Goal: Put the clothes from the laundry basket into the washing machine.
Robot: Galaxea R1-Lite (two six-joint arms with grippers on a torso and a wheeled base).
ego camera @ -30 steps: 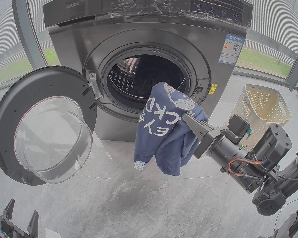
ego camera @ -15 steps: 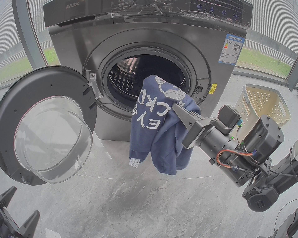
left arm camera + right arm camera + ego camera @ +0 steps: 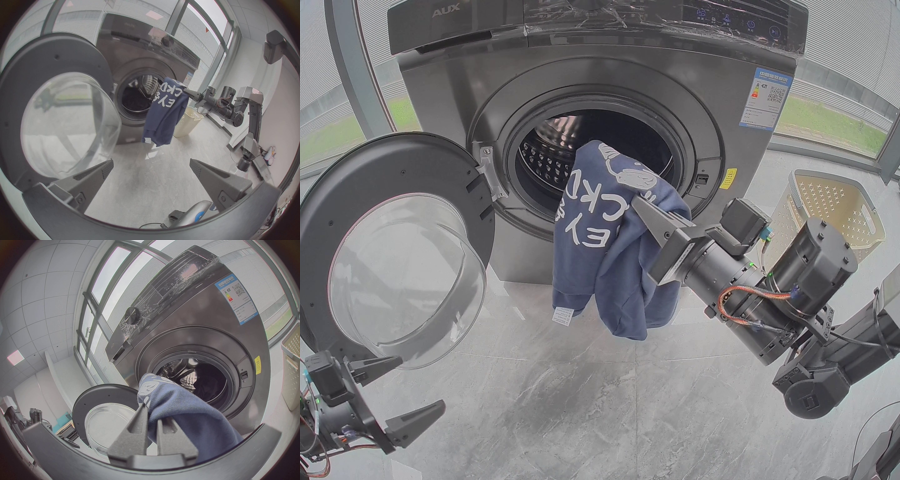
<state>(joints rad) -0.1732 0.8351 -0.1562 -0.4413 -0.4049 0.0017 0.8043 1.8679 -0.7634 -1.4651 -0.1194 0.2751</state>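
The task stood partway through its loading step: the right end effector was clamped shut on a dark blue garment with white lettering, held in the air just in front of the washing machine. The garment's top was level with the drum opening, and its lower folds hung below the rim, above the floor. It was not yet inside, so what remained was to carry it through the opening and let go. The door was swung fully open to the robot's left. The laundry basket sat on the floor to the right of the machine. Its lower part was hidden behind the right arm, so whether more clothes waited there could not be told. The left end effector hung low near the open door, its fingers spread wide and holding nothing. The right wrist view looked deeper into the drum than the head view did and showed a dark mass inside, possibly clothing already loaded, though it was too dim to be sure. The left wrist view gave a side-on look at the garment, showing it draped free of the machine's front.
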